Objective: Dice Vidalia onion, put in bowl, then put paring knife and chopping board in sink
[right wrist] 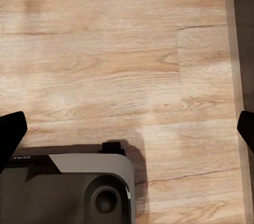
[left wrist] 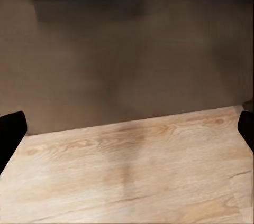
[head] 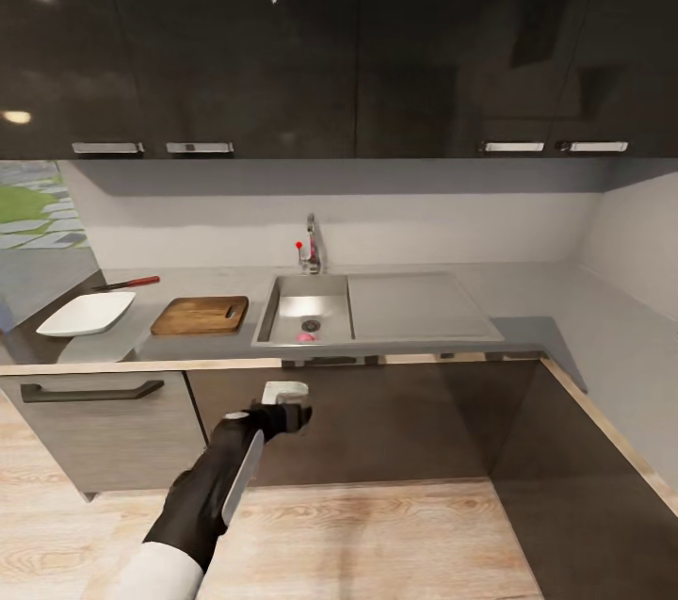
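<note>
The robot stands back from the kitchen run, and nothing of the task is in hand yet. In the head view the left tool [head: 282,412] hangs in front of the dark cabinet fronts, below the tabletop's [head: 527,332] front edge — low and short of the sink [head: 303,308], which suggests an arm carried in a travel pose rather than one committed to a reach. Its wrist view looks at a cabinet front and the wooden floor [left wrist: 132,176], with a dark fingertip [left wrist: 10,134] at each side of the frame, well apart, so the left tool is spread and empty. The right tool's fingertips [right wrist: 10,131] are likewise far apart at the frame's sides, spread over bare floor with part of the robot's grey base [right wrist: 74,187] beneath; that arm seems simply parked downward.

The Vidalia onion [head: 306,337] lies as a small pink lump in the basin, just beside the round drain. To the sink's left the chopping board [head: 200,315] lies flat, handle slot toward the sink, close enough for a short carry. Further left sits the white square bowl [head: 87,313], and behind it the paring knife [head: 127,283] with its red handle pointing toward the board. The layout looks arranged for the order of work: sink, board, bowl.

There is faint lettering on the robot's base in the right wrist view, too small to read; no other brand or label is visible.
</note>
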Robot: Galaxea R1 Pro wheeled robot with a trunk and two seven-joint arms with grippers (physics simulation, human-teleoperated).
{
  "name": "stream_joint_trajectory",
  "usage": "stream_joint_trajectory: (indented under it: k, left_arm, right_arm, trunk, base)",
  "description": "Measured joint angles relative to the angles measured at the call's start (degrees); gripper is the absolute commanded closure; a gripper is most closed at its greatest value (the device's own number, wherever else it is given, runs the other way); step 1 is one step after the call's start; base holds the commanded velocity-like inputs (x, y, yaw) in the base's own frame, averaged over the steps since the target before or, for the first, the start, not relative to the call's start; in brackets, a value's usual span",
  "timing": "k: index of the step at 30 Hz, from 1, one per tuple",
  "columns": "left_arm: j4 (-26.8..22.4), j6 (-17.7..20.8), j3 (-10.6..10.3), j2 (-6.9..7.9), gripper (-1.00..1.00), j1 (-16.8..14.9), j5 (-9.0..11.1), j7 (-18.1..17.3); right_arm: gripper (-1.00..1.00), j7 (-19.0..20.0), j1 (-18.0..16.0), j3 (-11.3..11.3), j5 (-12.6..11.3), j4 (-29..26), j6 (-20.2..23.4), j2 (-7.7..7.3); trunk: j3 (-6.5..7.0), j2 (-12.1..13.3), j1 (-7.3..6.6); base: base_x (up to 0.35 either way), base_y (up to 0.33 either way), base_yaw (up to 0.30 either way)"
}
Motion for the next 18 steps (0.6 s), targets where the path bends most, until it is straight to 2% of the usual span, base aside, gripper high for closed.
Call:
stream_joint_trajectory:
  k: [5, 6, 7, 8, 10, 18]
  left_arm:
    - [4.0, 4.2, -0.3, -0.38, -1.00, -8.9, 0.1, 0.0]
    - [6.0, 4.8, -0.3, -0.40, -1.00, -11.6, 0.1, 0.0]
    - [12.8, 5.5, -0.3, -0.44, -1.00, -17.7, 0.0, 0.1]
    - [15.0, 5.6, -0.3, -0.48, -1.00, -21.0, 0.1, 0.2]
    - [19.6, 5.7, -0.2, -0.51, -1.00, -25.3, 0.1, 0.7]
    - [30.3, 5.7, 0.0, -0.55, -1.00, -37.6, 0.1, 2.6]
  right_arm:
    - [-1.00, 0.0, 0.0, 0.0, 0.0, 0.0, 0.0, 0.12]
    - [-1.00, 0.0, 0.0, 0.0, 0.0, 0.0, 0.0, 0.15]
    - [-1.00, 0.0, 0.0, 0.0, 0.0, 0.0, 0.0, 0.14]
    - [-1.00, 0.0, 0.0, 0.0, 0.0, 0.0, 0.0, 0.13]
    - [-1.00, 0.0, 0.0, 0.0, 0.0, 0.0, 0.0, 0.12]
    - [-1.00, 0.0, 0.0, 0.0, 0.0, 0.0, 0.0, 0.21]
  trunk:
    - [-0.01, 0.0, 0.00]
    - [0.00, 0.0, 0.00]
    - [0.00, 0.0, 0.02]
    - [0.00, 0.0, -0.01]
    - [0.00, 0.0, 0.00]
    - [-0.01, 0.0, -0.01]
  base:
    - [0.000, 0.000, 0.000]
    - [0.000, 0.000, 0.000]
    - [0.000, 0.000, 0.000]
    - [0.000, 0.000, 0.000]
    - [0.000, 0.000, 0.000]
    - [0.000, 0.000, 0.000]
